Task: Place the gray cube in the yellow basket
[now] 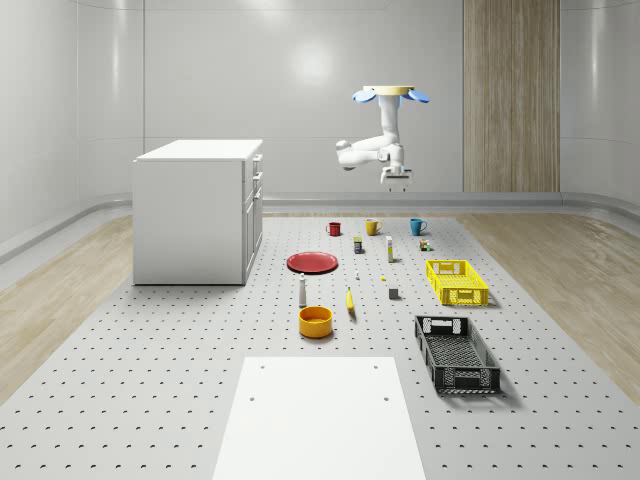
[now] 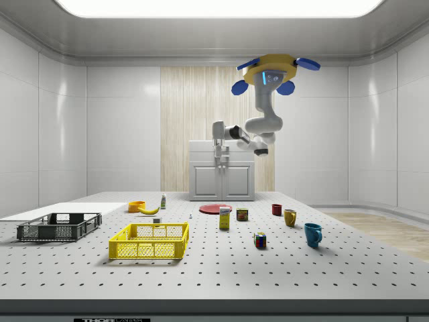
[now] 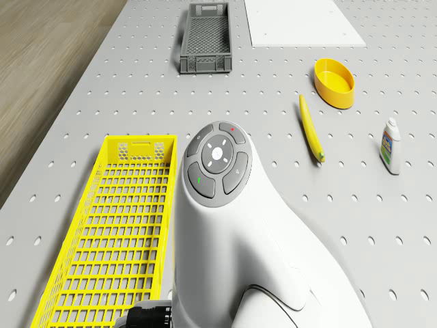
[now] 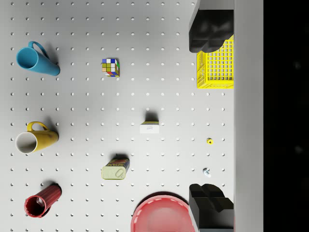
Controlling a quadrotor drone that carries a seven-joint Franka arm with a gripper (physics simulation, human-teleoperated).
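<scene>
We are hovering the blue-rotored quadrotor drone point(image 1: 390, 95) high above the far part of the perforated gray table point(image 1: 150, 400), roughly over the row of mugs, and resting on nothing. We are hanging the black two-finger gripper point(image 1: 396, 178) well above the tabletop and pointing it straight down. That is probably why the wrist camera is taking in so much of the table at once. In that wrist view the gripper point(image 4: 208, 118) is spreading its fingers wide and holding nothing, which suits an approach before any grasp.

The small gray cube point(image 1: 394, 293) is sitting on the table, untouched. In the whole-scene view it is lying at nine o'clock of the yellow plastic lattice basket point(image 1: 457, 297), near it but apart. From the gripper, it is lying toward six o'clock and far below.

We are judging the task as barely begun. The next move is calling for a drop toward the cube with the jaws kept apart. With the basket so close, the carry should be short, though its near wall could be clipped.
</scene>
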